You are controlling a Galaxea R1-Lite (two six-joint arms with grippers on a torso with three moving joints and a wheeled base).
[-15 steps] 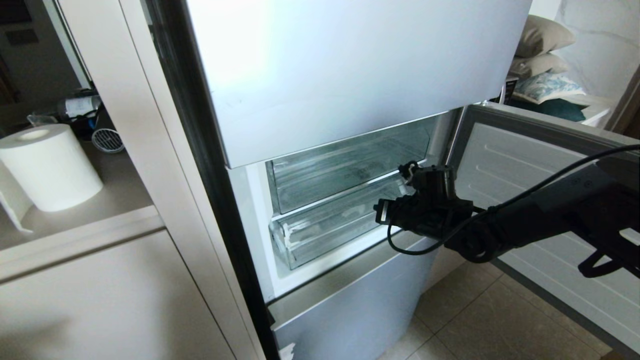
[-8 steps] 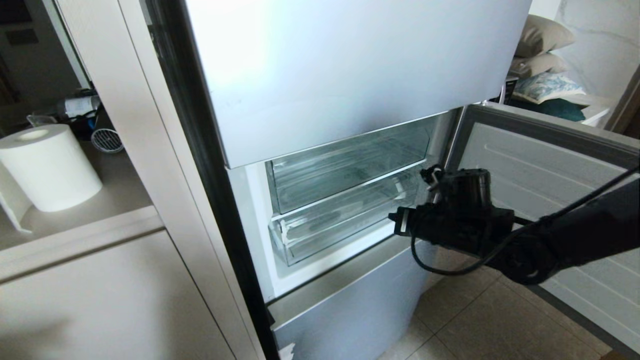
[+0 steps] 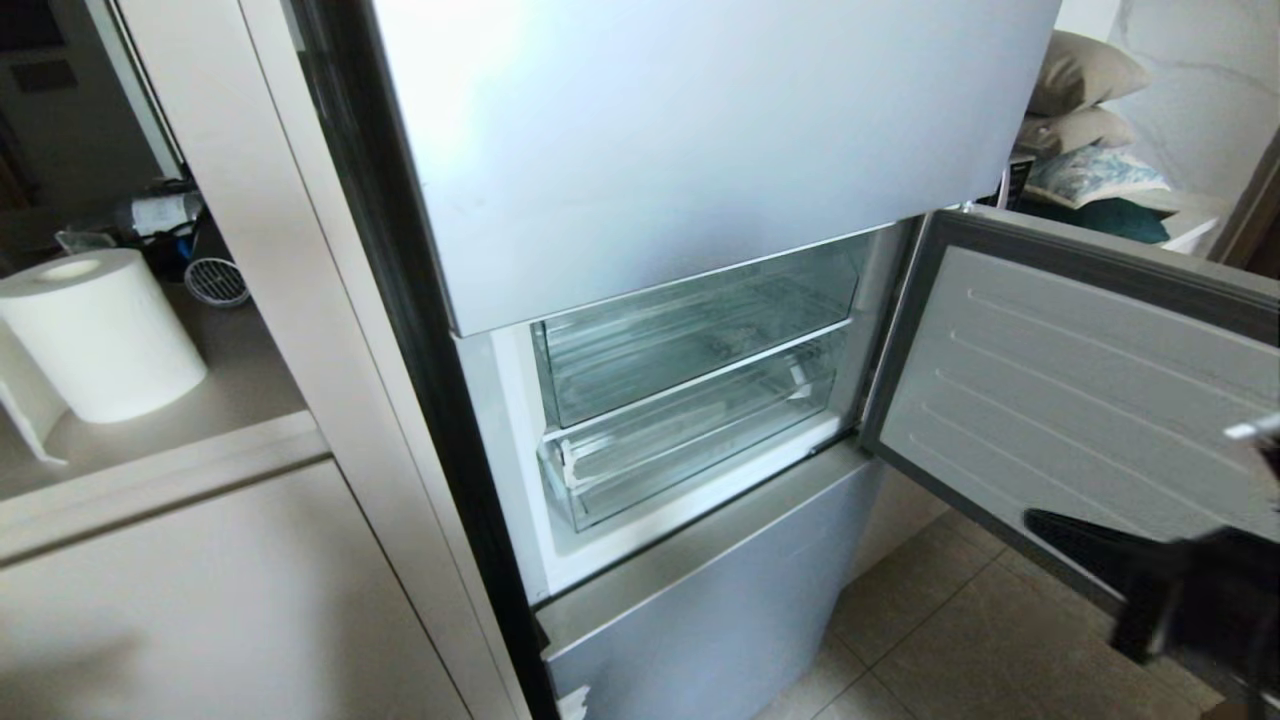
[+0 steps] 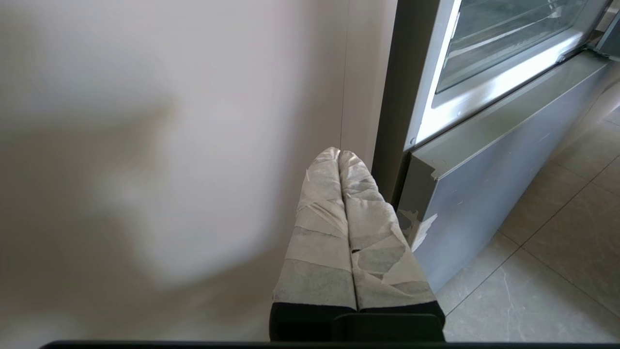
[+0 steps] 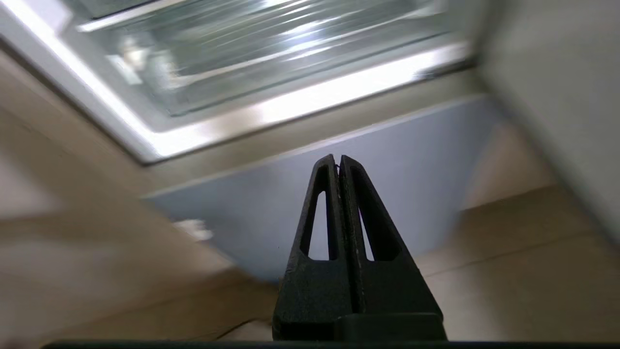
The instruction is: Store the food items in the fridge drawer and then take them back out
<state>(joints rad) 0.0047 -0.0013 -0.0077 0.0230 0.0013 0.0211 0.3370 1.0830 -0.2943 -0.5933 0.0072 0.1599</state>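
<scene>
The fridge's middle compartment stands open. Two clear plastic drawers sit in it, an upper one (image 3: 690, 335) and a lower fridge drawer (image 3: 680, 445) with a thick lipped front; both look empty. The lower drawer also shows in the right wrist view (image 5: 252, 53). The food items are out of view. My right arm (image 3: 1190, 600) is a dark blur low at the right, in front of the open door's lower part. The right gripper (image 5: 337, 161) is shut on nothing and points at the pale-blue lower panel (image 5: 387, 160). My left gripper (image 4: 339, 153), with taped fingers, is shut and parked beside the cabinet wall.
The open compartment door (image 3: 1080, 400) swings out to the right over the tiled floor (image 3: 950, 640). The closed upper door (image 3: 680, 150) overhangs the drawers. A paper towel roll (image 3: 100, 335) stands on the counter at the left. Cushions (image 3: 1085, 90) lie at the far right.
My right arm has pulled back from the right end of the lower drawer, down and to the right, to the head view's corner. The lower drawer has gone in a little; the upper one has not moved.
</scene>
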